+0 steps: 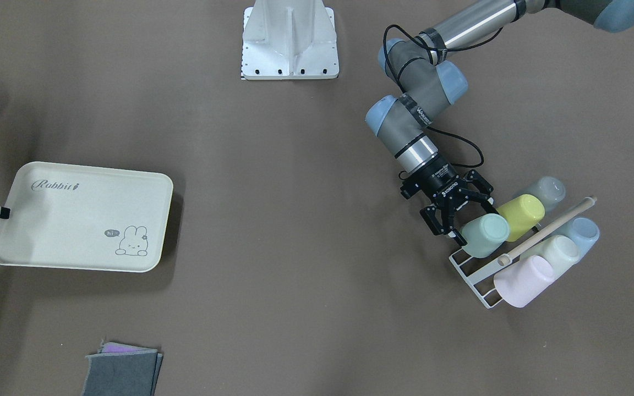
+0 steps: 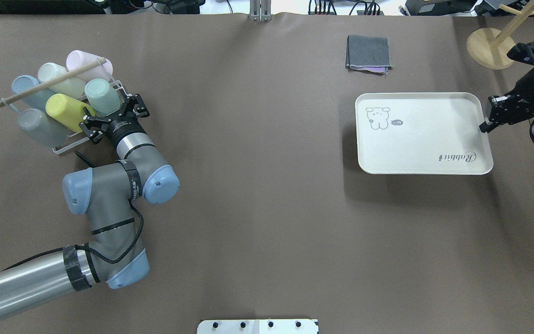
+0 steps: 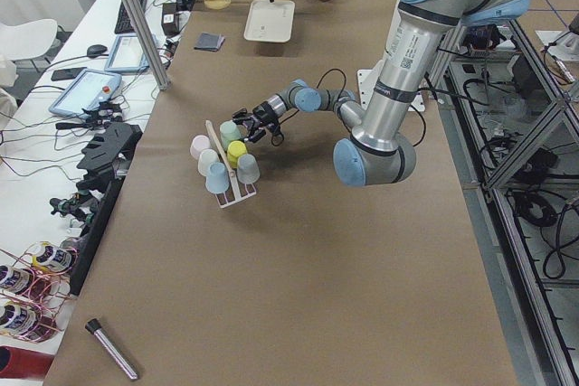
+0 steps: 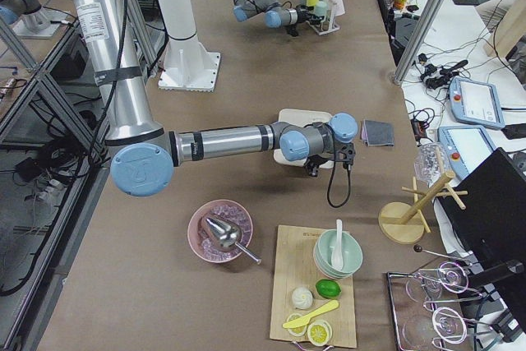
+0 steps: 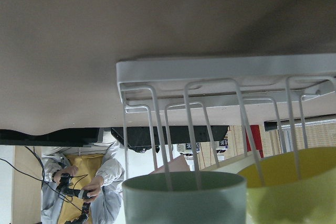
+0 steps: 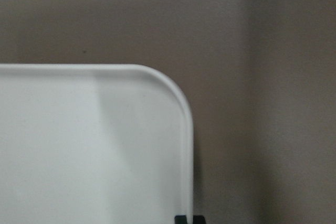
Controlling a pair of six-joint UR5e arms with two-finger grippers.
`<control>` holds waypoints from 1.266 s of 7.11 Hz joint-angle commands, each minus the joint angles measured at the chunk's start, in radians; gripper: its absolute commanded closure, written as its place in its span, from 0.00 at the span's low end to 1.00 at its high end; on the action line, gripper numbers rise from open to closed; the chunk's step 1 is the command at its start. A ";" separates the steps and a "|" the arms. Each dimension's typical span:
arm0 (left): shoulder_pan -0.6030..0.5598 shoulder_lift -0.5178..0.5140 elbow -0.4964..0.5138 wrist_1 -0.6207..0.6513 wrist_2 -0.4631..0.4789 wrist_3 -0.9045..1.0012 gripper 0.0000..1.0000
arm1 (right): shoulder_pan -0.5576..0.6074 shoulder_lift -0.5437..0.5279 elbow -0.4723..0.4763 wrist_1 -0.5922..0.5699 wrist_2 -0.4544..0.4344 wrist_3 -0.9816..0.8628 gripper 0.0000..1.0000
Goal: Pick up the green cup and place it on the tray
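Observation:
The green cup hangs upside down on a white wire rack, next to a yellow-green cup. It also shows in the overhead view and, rim towards the camera, in the left wrist view. My left gripper is open, its fingers on either side of the green cup's closed end. The cream tray with the "Rabbit" script is held up above the table. My right gripper is shut on the tray's rim at its short edge.
The rack also holds pink, cream-white, pale blue and grey cups under a wooden rod. Folded grey cloths lie beyond the tray. A wooden stand is at the far right corner.

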 commanded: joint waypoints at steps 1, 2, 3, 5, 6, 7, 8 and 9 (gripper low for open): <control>-0.022 0.003 0.014 -0.001 0.000 0.001 0.02 | -0.036 0.080 -0.005 -0.001 0.008 0.016 1.00; -0.022 0.000 0.015 0.000 0.000 0.001 0.02 | -0.068 0.120 0.001 -0.001 0.000 0.085 1.00; -0.022 -0.006 0.022 -0.001 0.000 0.001 0.02 | -0.105 0.166 0.006 0.000 -0.007 0.184 1.00; -0.022 -0.022 0.025 -0.003 -0.002 0.002 0.12 | -0.198 0.189 0.068 0.028 -0.070 0.355 1.00; -0.022 -0.023 0.023 -0.003 -0.002 0.002 0.31 | -0.246 0.192 0.070 0.113 -0.096 0.463 1.00; -0.022 -0.023 0.020 -0.003 0.000 0.002 0.49 | -0.306 0.203 0.070 0.202 -0.159 0.577 1.00; -0.024 -0.020 0.014 0.000 0.000 0.010 0.57 | -0.355 0.223 0.069 0.239 -0.208 0.645 1.00; -0.031 -0.013 -0.015 0.005 0.000 0.016 0.62 | -0.402 0.254 0.069 0.241 -0.254 0.691 1.00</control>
